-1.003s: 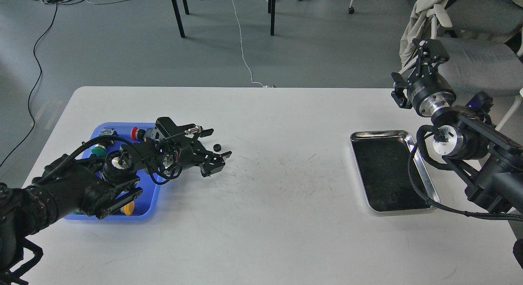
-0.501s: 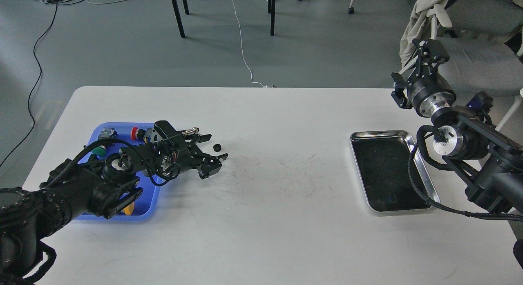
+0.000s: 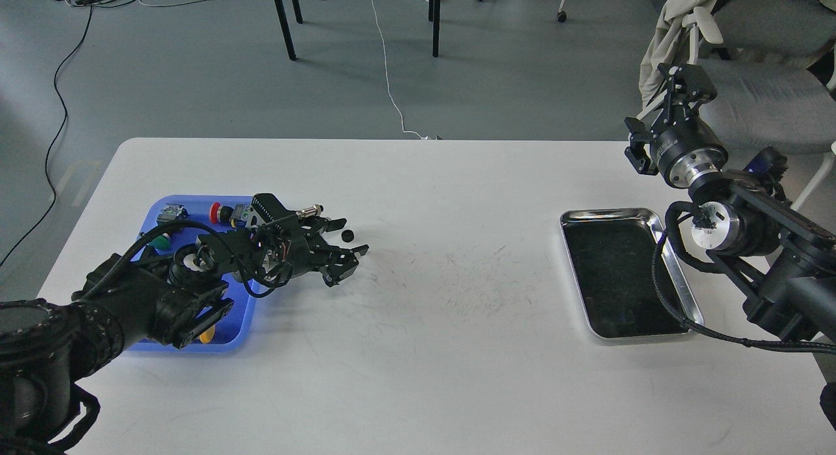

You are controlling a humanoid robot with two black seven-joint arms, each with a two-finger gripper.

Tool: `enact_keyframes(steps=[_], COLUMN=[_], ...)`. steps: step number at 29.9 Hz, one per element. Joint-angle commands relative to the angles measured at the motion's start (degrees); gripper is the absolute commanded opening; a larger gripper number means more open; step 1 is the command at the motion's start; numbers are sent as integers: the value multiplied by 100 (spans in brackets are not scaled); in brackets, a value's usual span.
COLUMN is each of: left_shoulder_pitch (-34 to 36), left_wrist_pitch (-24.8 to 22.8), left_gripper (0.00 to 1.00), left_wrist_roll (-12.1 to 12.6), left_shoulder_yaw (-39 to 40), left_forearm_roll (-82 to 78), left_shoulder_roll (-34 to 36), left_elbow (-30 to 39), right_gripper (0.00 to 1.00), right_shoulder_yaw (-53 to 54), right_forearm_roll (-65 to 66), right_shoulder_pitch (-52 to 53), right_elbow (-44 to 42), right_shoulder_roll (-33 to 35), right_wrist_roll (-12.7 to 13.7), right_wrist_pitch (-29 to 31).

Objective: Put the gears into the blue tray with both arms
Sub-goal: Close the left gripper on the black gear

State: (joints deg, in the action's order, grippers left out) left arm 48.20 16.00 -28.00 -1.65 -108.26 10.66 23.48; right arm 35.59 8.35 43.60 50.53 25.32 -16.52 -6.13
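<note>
One small black gear [image 3: 347, 234] sits loose on the white table [image 3: 457, 350], not yet in the blue tray [image 3: 243, 319], which lies just to its left and already holds several coloured push-buttons [image 3: 217, 213]. Whether any gears are in there too I cannot make out — the left arm covers much of it. So at least this one gear is left to fetch.

The left gripper [image 3: 354, 237] lies low over the table with its fingers spread apart, the gear right between the two tips and nothing gripped. The right gripper [image 3: 679, 83] is raised well off to the far side, above the steel tray [image 3: 686, 305], which looks empty; I cannot tell whether it is open.

Compared with a second ago, the left gripper has come down a little and closed partway, so its tips now bracket the gear. The gear and the right arm look unchanged.
</note>
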Motion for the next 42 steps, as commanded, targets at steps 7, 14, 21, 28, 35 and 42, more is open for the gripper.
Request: enact_keyframes(steps=[7,14,21,28,35,42], left_shoulder_pitch=[5,-12,-3,32,41,58], left_wrist_pitch=[0,0,18,18,0,-53], left_gripper=[56,48,38,30,23,18], left_wrist_roll=[0,0,0,0,0,0], left_shoulder_yaw=[-2,-2,-327,-415,-451,-442], left_forearm_roll=[-2,-11,24,165,191,200], left_shoulder_roll=[-90,-99,-99,-90,-99,-108], left_elbow=[-273,-282,-282,-256,-238,-203], right_gripper=[98,98,98,98,98,98], right_shoulder_yaw=[1,1,1,1,1,1], right_forearm_roll=[9,18,18,27,27,36], right_shoulder_pitch=[-18,-27,-62,-80,-89,-89], right_elbow=[18,18,18,9,9,9], right_shoulder_roll=[9,9,9,9,9,0], right_wrist_roll=[0,0,0,0,0,0], right_wrist_pitch=[7,7,7,15,15,15])
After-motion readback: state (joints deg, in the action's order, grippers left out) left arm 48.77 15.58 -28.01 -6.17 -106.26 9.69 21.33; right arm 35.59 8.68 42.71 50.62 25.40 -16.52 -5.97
